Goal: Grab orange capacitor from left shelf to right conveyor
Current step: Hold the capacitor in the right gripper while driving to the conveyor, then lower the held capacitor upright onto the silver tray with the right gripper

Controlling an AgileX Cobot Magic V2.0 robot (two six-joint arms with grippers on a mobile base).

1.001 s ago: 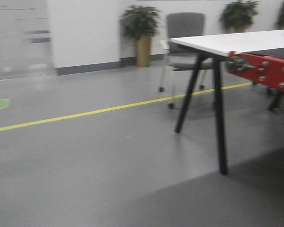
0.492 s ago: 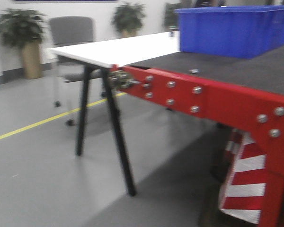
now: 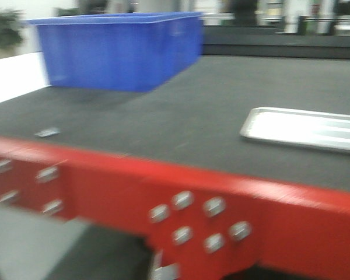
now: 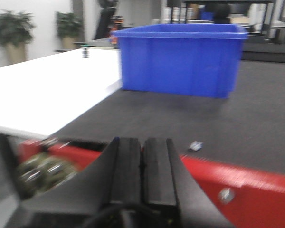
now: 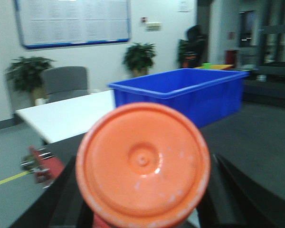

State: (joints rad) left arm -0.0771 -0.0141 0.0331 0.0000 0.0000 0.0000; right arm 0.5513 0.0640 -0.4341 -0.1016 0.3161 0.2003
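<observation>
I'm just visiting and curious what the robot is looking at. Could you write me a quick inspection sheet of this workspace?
Surface: dark conveyor belt on a red frame.
Job's things: orange capacitor gripped, seen end-on; shelf not in view.
Clutter: blue bin, silver tray and a small metal piece on the belt.
Grippers: left gripper jaws closed, nothing between them; right gripper jaws shut on the capacitor.
Cables: nothing seen.
Surroundings: white table, grey chair, potted plants, wall board.
</observation>
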